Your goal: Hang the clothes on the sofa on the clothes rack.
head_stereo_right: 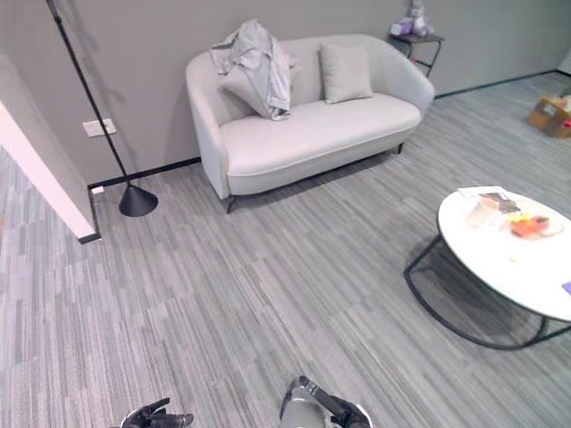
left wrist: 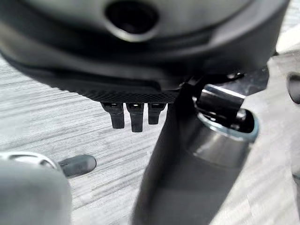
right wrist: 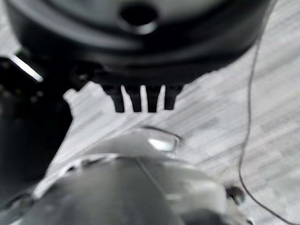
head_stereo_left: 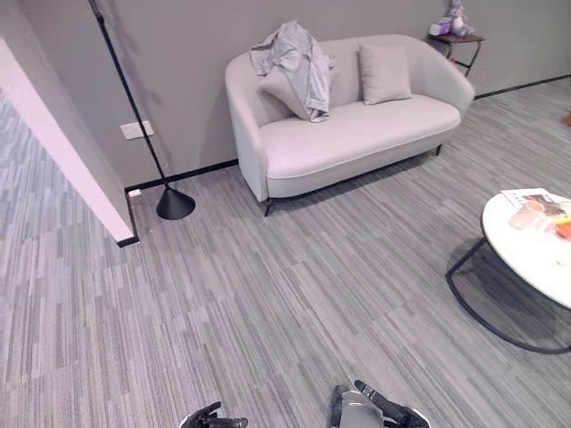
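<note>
1. A crumpled pale grey garment (head_stereo_left: 294, 67) is draped over the backrest of a light grey, round-armed fabric sofa (head_stereo_left: 357, 134), at the end nearer the black pole, partly covering a cushion there.
2. A second square grey cushion (head_stereo_left: 384, 73) leans upright against the sofa's back, just beside the garment.
3. The sofa stands with its back against the grey wall (head_stereo_left: 196, 80); past its far arm is a small dark side table (head_stereo_left: 457, 40) holding soft toys.
4. A thin black pole on a black cone-shaped base (head_stereo_left: 175, 203) stands on the floor near the sofa's garment end, by a white wall corner (head_stereo_left: 76, 160).
5. A round white table on a black wire frame (head_stereo_right: 517, 267) sits well apart from the sofa's front, with small items near its far rim.
6. Between the sofa's front edge and both hands lies a wide stretch of grey striped carpet (head_stereo_left: 268, 303).
7. The left hand (head_stereo_left: 217, 417) and right hand (head_stereo_left: 385, 412) hang low, far from the sofa, each with fingers straight and loosely relaxed, holding nothing.
</note>
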Robot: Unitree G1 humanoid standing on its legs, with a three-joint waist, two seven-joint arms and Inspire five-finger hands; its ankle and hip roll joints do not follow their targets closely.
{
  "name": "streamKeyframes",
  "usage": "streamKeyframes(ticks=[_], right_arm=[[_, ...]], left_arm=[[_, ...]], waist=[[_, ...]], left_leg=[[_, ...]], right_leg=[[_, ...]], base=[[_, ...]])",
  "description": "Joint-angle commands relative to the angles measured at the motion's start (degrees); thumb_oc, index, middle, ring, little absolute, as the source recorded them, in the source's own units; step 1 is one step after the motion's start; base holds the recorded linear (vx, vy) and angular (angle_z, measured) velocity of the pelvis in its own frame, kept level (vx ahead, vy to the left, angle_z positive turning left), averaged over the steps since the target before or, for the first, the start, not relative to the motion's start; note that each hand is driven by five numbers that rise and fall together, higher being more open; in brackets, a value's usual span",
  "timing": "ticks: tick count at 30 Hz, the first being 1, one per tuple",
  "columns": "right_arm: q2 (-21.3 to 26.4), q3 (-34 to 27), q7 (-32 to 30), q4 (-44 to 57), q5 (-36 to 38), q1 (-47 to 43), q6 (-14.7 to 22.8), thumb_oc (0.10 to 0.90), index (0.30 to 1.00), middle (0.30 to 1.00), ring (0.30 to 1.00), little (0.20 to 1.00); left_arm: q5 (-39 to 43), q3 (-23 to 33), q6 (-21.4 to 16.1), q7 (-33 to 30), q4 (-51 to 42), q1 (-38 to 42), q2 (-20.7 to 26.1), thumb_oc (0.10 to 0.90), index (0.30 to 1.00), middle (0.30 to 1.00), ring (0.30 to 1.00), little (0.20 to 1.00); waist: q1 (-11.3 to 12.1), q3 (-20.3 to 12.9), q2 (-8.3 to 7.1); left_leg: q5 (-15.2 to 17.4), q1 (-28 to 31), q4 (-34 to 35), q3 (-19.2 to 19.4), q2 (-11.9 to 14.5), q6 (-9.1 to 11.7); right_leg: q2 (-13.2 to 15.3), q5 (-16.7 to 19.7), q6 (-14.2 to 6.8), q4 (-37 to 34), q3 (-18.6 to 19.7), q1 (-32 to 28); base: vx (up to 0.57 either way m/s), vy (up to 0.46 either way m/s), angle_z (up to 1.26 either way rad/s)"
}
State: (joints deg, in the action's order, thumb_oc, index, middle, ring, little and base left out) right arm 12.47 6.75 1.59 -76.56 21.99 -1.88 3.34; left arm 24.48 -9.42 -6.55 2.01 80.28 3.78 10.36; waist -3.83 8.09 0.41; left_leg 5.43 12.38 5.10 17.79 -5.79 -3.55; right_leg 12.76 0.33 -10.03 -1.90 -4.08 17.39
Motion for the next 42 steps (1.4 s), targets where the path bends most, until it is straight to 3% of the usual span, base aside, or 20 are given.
streamKeyframes(ticks=[1, 6, 10, 12, 13, 15, 17, 19, 20, 22, 23, 25, 26, 27, 30, 32, 33, 34, 39, 42], right_arm=[[-0.68, -1.61, 3.32, -4.64, 9.76, 3.27, -0.83, 0.8, 0.9, 0.9, 0.9, 0.9], [1.09, -3.01, 2.03, -6.89, 10.28, 3.32, 0.48, 0.8, 0.9, 0.9, 0.9, 0.9], [2.41, 4.6, 0.45, -2.67, 1.24, 3.72, 1.21, 0.8, 0.9, 0.9, 0.9, 0.9], [3.61, 7.79, -0.63, -1.69, -4.54, 2.76, 0.42, 0.8, 0.9, 0.9, 0.9, 0.9], [3.19, 8.09, 0.4, -1.17, -3.49, 2.86, 0.56, 0.8, 0.9, 0.9, 0.9, 0.9], [1.77, 10.3, 0.8, -0.99, -4.71, 1.97, 1.21, 0.8, 0.9, 0.9, 0.9, 0.9], [0.31, 11.82, 1.19, 0.19, -5.77, 1.36, 1.22, 0.8, 0.9, 0.9, 0.9, 0.9], [-1.48, 16.57, 1.75, 4.85, -13.99, 0.99, 1.16, 0.8, 0.9, 0.9, 0.9, 0.9], [-1.12, 17.11, 1.41, 6.58, -15.55, 0.65, 1.3, 0.8, 0.9, 0.9, 0.9, 0.9], [-0.67, 15.7, 0.5, 7.62, -14.15, 0.2, 1.03, 0.8, 0.9, 0.9, 0.9, 0.9], [-0.7, 15.12, 0.32, 7.55, -13.09, 0.43, 1.12, 0.8, 0.9, 0.9, 0.9, 0.9], [-0.06, 14.26, -0.35, 9.52, -9.33, 0.86, 1.87, 0.8, 0.9, 0.9, 0.9, 0.9], [0.25, 13.66, -0.85, 10.63, -8.59, 1.07, 1.6, 0.8, 0.9, 0.9, 0.9, 0.9], [0.17, 13.55, -0.36, 11.25, -9.27, 1.47, 0.99, 0.8, 0.9, 0.9, 0.9, 0.9], [0.72, 13.8, 0.06, 14.1, -11.18, 2.0, 0.58, 0.8, 0.9, 0.9, 0.9, 0.9], [2.04, 15.18, -1.48, 18.79, -14.56, 1.07, 0.8, 0.8, 0.9, 0.9, 0.9, 0.9], [5.71, 14.83, -3.7, 28.0, -17.94, 2.21, 1.29, 0.8, 0.9, 0.9, 0.9, 0.9], [11.23, 9.36, -8.4, 44.16, -20.48, 5.74, 2.34, 0.8, 0.9, 0.9, 0.9, 0.9], [14.62, 4.46, -10.92, 57.02, -24.17, 7.97, 3.57, 0.8, 0.9, 0.9, 0.9, 0.9], [14.35, 2.61, -11.12, 62.22, -26.09, 10.59, 3.94, 0.8, 0.9, 0.9, 0.9, 0.9]], left_arm=[[-0.76, 0.65, -3.05, 1.49, 1.65, 3.44, -1.8, 0.8, 0.9, 0.9, 0.9, 0.9], [1.73, 0.2, -3.4, 1.0, 1.32, 3.03, -2.95, 0.8, 0.9, 0.9, 0.9, 0.9], [0.39, -3.73, -3.12, 1.04, -3.63, 3.34, -3.64, 0.8, 0.9, 0.9, 0.9, 0.9], [-0.59, -5.5, -3.41, 1.1, -5.41, 3.26, -3.45, 0.8, 0.9, 0.9, 0.9, 0.9], [-0.01, -4.13, -3.42, 0.79, -4.11, 2.57, -3.23, 0.8, 0.9, 0.9, 0.9, 0.9], [0.01, -0.14, -2.82, 0.71, -0.75, 0.71, -2.25, 0.8, 0.9, 0.9, 0.9, 0.9], [0.18, 3.21, -2.11, 0.98, 0.99, -1.7, -1.58, 0.8, 0.9, 0.9, 0.9, 0.9], [-2.31, 4.8, -1.76, 0.22, 2.01, -3.5, -0.97, 0.8, 0.9, 0.9, 0.9, 0.9], [-2.8, 3.92, -2.16, -0.15, 1.14, -3.05, -0.94, 0.8, 0.9, 0.9, 0.9, 0.9], [-2.19, 1.35, -2.49, -0.73, -2.41, -1.35, -0.75, 0.8, 0.9, 0.9, 0.9, 0.9], [-2.08, 0.82, -2.53, -0.77, -2.96, -0.96, -0.72, 0.8, 0.9, 0.9, 0.9, 0.9], [-1.66, -1.35, -3.73, -2.03, -4.28, 0.94, -0.51, 0.8, 0.9, 0.9, 0.9, 0.9], [-2.56, -0.89, -4.24, -2.95, -3.53, 2.57, -0.06, 0.8, 0.9, 0.9, 0.9, 0.9], [-3.32, 0.18, -4.15, -3.44, -2.35, 2.47, 0.21, 0.8, 0.9, 0.9, 0.9, 0.9], [-4.03, 1.68, -3.92, -3.4, -1.37, 1.27, 0.75, 0.8, 0.9, 0.9, 0.9, 0.9], [-2.2, 4.54, -4.16, -4.72, -0.91, -1.18, 0.52, 0.8, 0.9, 0.9, 0.9, 0.9], [-0.32, 5.04, -4.5, -5.43, -2.72, -2.58, -1.09, 0.8, 0.9, 0.9, 0.9, 0.9], [-0.71, 3.33, -5.42, -6.45, -8.71, -3.75, -1.5, 0.8, 0.9, 0.9, 0.9, 0.9], [1.93, 5.21, -5.51, -6.99, -10.63, -4.42, -2.14, 0.8, 0.9, 0.9, 0.9, 0.9], [0.0, 5.32, -5.08, -7.09, -8.44, -4.38, -2.74, 0.8, 0.9, 0.9, 0.9, 0.9]], waist=[[-0.88, -1.67, 1.03], [-1.24, -3.91, 2.26], [1.36, -3.75, -0.82], [3.83, -1.61, -2.07], [4.64, -1.74, -2.3], [6.3, -1.7, -0.72], [8.49, -2.31, -0.09], [10.32, -4.86, -2.81], [9.5, -4.89, -2.7], [7.59, -4.06, -1.73], [7.25, -3.86, -1.44], [5.57, -3.42, 0.61], [5.19, -3.57, 0.33], [4.96, -3.5, -0.44], [4.88, -3.94, -1.99], [5.72, -3.92, -2.71], [5.88, -2.97, -3.14], [5.05, 0.05, -4.33], [3.9, -0.53, -3.52], [2.3, -1.73, -2.5]], left_leg=[[5.19, 5.86, -0.1, -1.43, 4.67, 3.69], [-6.05, 4.67, -7.78, -3.63, 12.81, 7.42], [-19.86, -7.2, -39.51, -2.51, 23.12, 8.86], [-11.33, -20.79, -41.69, -2.47, 16.81, 7.48], [-10.41, -22.55, -31.26, -2.24, 12.1, 6.69], [-15.35, -23.73, -6.53, 0.21, 6.47, 7.95], [-14.13, -22.27, -7.03, -0.96, 5.04, 6.47], [-8.45, -15.56, -7.07, 1.42, 1.97, 1.55], [-7.83, -12.54, -4.74, 2.02, 0.75, 0.21], [-6.99, -7.05, -0.25, 1.26, 0.12, -1.89], [-6.62, -6.27, -0.1, 0.54, 0.05, -2.06], [-5.15, -4.98, -1.2, -3.44, 2.13, -0.33], [-3.56, -5.91, -2.39, -4.87, 3.33, 0.64], [-1.18, -4.51, -4.24, -7.12, 4.17, 1.33], [0.75, -3.17, -6.18, -9.33, 5.28, 2.45], [-2.1, -3.5, -11.24, -10.93, 10.4, 5.05], [-7.38, -11.06, -25.8, -12.86, 12.44, 5.28], [-9.27, -20.48, -37.52, -6.5, 17.9, 5.86], [-13.59, -16.56, -9.53, 0.82, 19.29, 9.13], [-12.5, -14.73, -6.77, 1.66, 18.76, 9.21]], right_leg=[[0.59, 11.11, -1.76, -3.1, -0.58, -5.4], [-5.42, 7.64, 2.12, 2.62, -1.84, -7.58], [-10.53, 0.02, 9.57, -3.1, -7.37, -21.62], [-10.36, -2.17, 10.09, -3.1, -6.43, -25.35], [-9.76, -2.42, 9.21, -3.1, -6.5, -26.03], [-12.12, -4.39, 9.19, -2.65, -7.88, -29.3], [-13.91, -8.69, 9.82, 3.52, -6.55, -30.29], [-11.06, -4.42, 2.69, 20.46, -9.03, -29.39], [-6.62, 3.26, -2.64, 32.74, -12.21, -24.89], [-0.52, 5.64, -3.18, 46.56, -14.67, -17.8], [0.49, 4.18, -2.33, 46.38, -14.98, -16.39], [-1.71, -3.61, 3.44, 24.31, -12.12, -14.57], [-2.22, 1.99, 3.3, 6.06, -1.02, -14.05], [1.67, 7.49, 1.83, 0.87, 2.77, -12.12], [2.87, 7.88, 0.93, 0.54, 1.27, -14.14], [-1.86, 4.03, 2.03, 5.12, 0.9, -14.06], [-4.19, 2.67, 4.81, 2.09, -2.21, -17.84], [-6.56, -1.47, 7.96, 0.44, -6.22, -23.81], [-4.86, -3.72, 6.23, 1.17, -11.03, -25.02], [-4.49, -4.06, 5.29, 1.64, -11.83, -25.49]], base=[[0.57, -0.464, 0.11], [0.42, -0.53, 0.34], [0.55, -0.875, 0.4], [0.43, -0.571, 0.78], [0.41, -0.193, 0.47], [0.6, -0.258, -0.74], [0.84, -0.254, -0.61], [1.03, -0.147, 0.75], [0.47, 0.015, 0.56], [0.41, -0.011, 0.19], [0.4, -0.177, 0.28], [0.39, -0.49, 1.13], [0.52, -0.79, 1.34], [0.47, -0.717, 0.98], [0.37, -0.588, 1.01], [0.52, -1.106, 0.79], [0.5, -1.151, 0.96], [0.44, -0.97, 0.8], [0.22, -0.072, 0.33], [0.18, 0.134, -0.44]])
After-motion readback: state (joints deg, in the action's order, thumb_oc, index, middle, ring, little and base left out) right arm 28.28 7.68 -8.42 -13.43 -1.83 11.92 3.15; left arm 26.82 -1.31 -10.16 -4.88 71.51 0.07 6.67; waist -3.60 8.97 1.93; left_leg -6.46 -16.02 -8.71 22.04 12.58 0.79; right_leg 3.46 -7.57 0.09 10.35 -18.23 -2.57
